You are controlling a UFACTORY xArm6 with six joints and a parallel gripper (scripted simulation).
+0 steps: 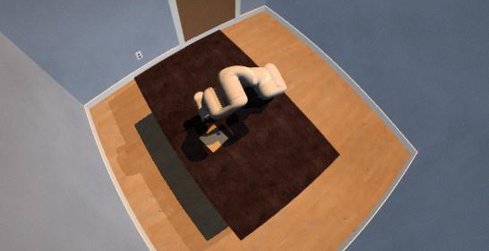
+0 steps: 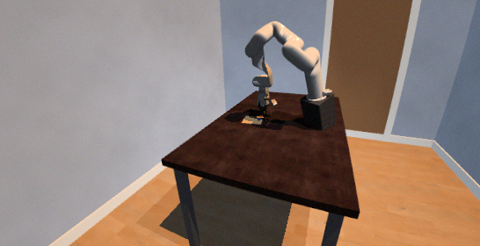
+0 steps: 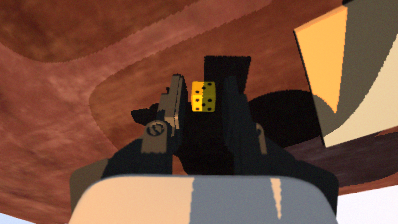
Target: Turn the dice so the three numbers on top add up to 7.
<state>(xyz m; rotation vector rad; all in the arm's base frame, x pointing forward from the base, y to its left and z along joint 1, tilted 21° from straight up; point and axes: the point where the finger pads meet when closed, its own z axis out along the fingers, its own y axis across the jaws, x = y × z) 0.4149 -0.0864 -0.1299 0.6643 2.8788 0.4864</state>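
A yellow die point(image 3: 203, 96) with dark pips lies on the dark table, off the mat, in the wrist view; its pips are too small to read surely. My gripper point(image 3: 203, 91) point(image 1: 206, 118) point(image 2: 264, 113) is partly open, with the die in the gap between its fingers, nearer the left finger, and not gripped. The mat point(image 1: 215, 147) point(image 2: 247, 122) point(image 3: 321, 47) lies flat beside it, pale and orange under light and shadow. The other two dice cannot be made out.
The dark brown table point(image 1: 269, 163) point(image 2: 264, 151) carries the arm's black base point(image 2: 318, 112). The mat's edge is to the right of the fingers in the wrist view. Deep shadows of the arm and gripper fall around the mat and the yellow die.
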